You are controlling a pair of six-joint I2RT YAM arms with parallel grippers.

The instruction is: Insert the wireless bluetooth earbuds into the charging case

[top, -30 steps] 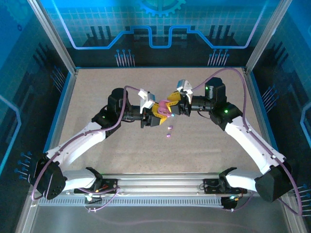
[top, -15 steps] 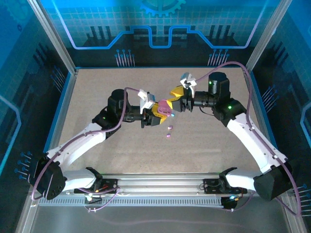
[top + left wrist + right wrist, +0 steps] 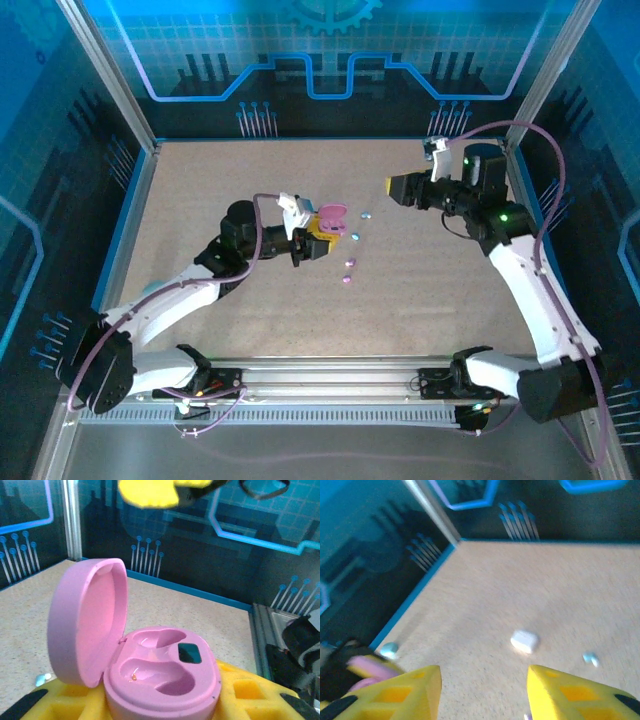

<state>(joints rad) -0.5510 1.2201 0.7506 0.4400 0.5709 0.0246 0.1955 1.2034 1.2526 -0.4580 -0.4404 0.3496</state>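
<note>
The right gripper (image 3: 393, 186) is no longer at the pink rounded plastic charging case (image 3: 329, 215), where it worked a second ago. It now hangs well apart toward the far right corner, its arm folded back with it and its yellow fingers spread with nothing between them. A tiny pale teal glossy bud (image 3: 366, 214), covered by that gripper before, now lies bare near the case. The left arm's elbow (image 3: 238, 218) has sunk slightly toward its base.

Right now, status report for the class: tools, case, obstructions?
Left tool shut on pink charging case, lid open, wells empty. Right tool open, empty. Purple earbuds loose; nothing blocking.
</note>
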